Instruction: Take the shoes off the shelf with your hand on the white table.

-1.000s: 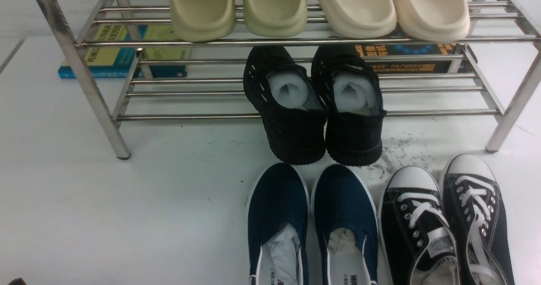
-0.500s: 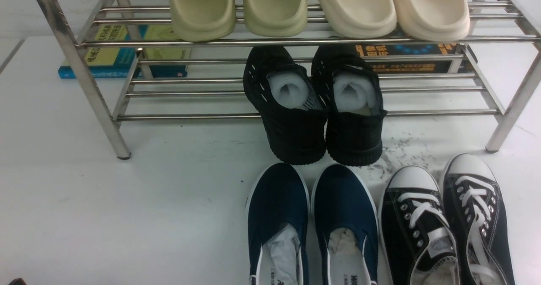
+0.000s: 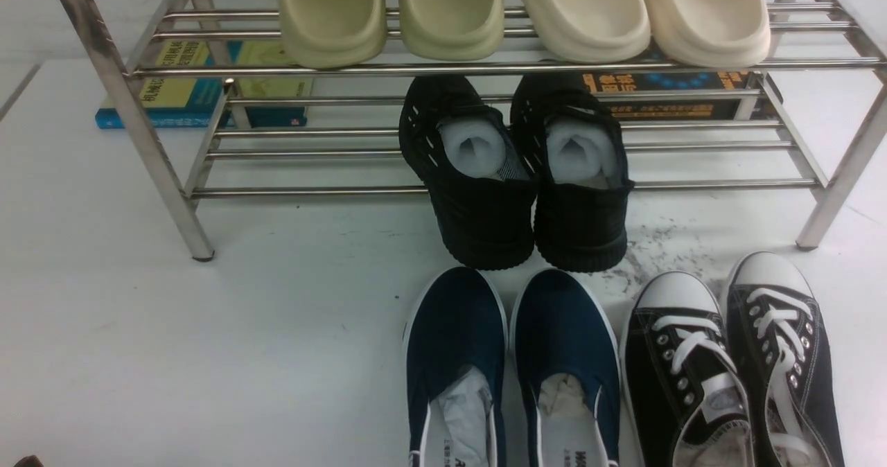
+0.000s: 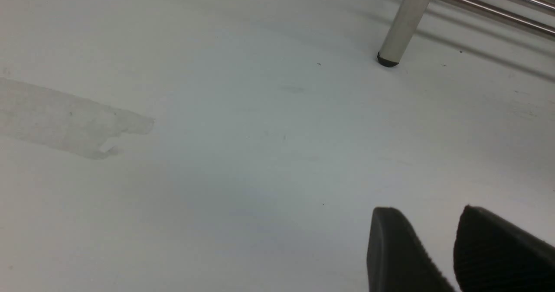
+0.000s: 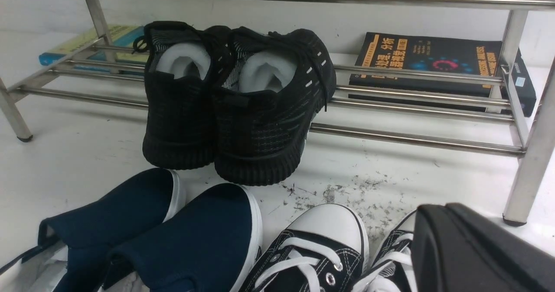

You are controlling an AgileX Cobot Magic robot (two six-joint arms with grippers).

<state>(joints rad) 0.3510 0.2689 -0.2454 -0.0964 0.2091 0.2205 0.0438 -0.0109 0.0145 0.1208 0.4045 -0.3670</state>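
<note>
Canvas lace-up sneakers (image 3: 779, 314) sit on the white counter (image 3: 242, 349) at four o'clock; unloading looks finished; right pincer (image 5: 441, 206) closed, empty; left pincer (image 4: 427, 209) parted, empty; next, probably, retreat.

Behind the tabletop's far edge, a pale wall (image 3: 41, 30) with faint grey veining is rising. A dark line (image 3: 19, 93) is running toward the far left corner. Soft light is spreading over the scene, leaving faint bar shadows (image 4: 485, 58).
</note>
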